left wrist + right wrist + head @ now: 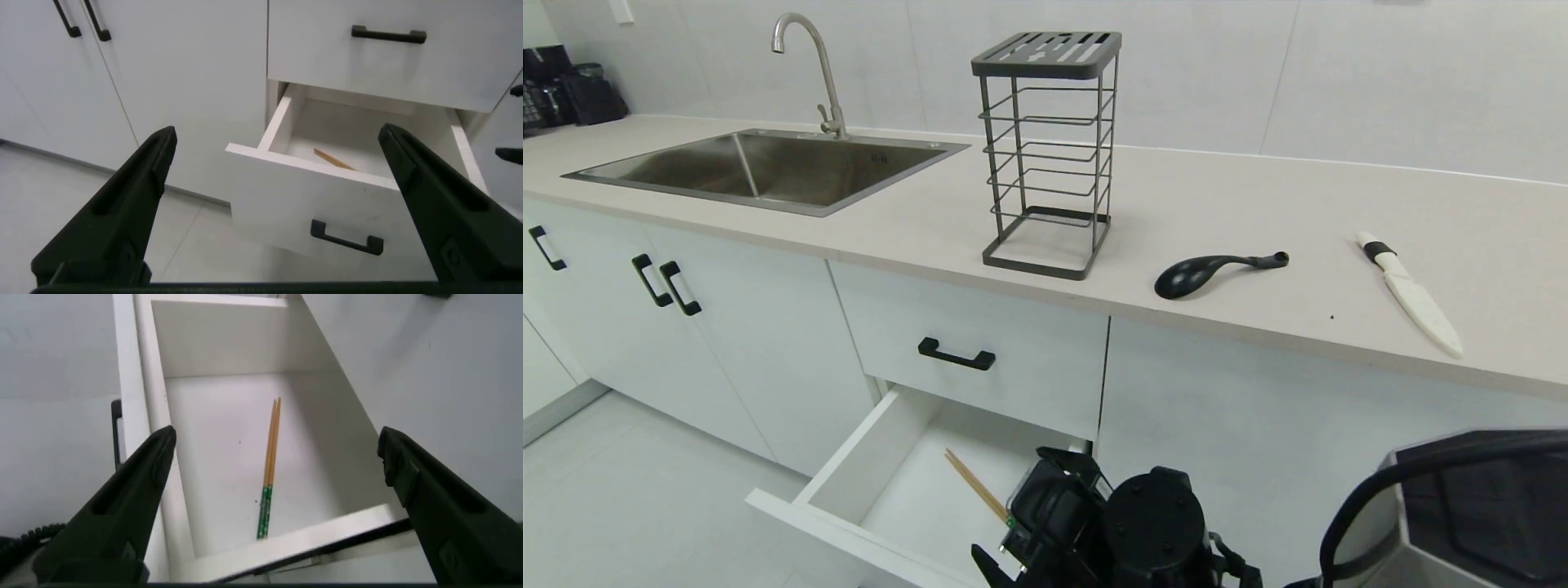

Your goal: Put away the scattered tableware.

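My right pincer (275, 434) hangs spread and empty over the open drawer (229, 335) where the chopsticks (270, 461) lie, left pincer (276, 131) spread too, and the black spoon (1217, 271) sits up on the counter (1258, 204) to the right, long axis left-right, nearer my right arm.

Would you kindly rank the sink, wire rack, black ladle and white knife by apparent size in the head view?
1. sink
2. wire rack
3. black ladle and white knife: about alike, so left unranked.
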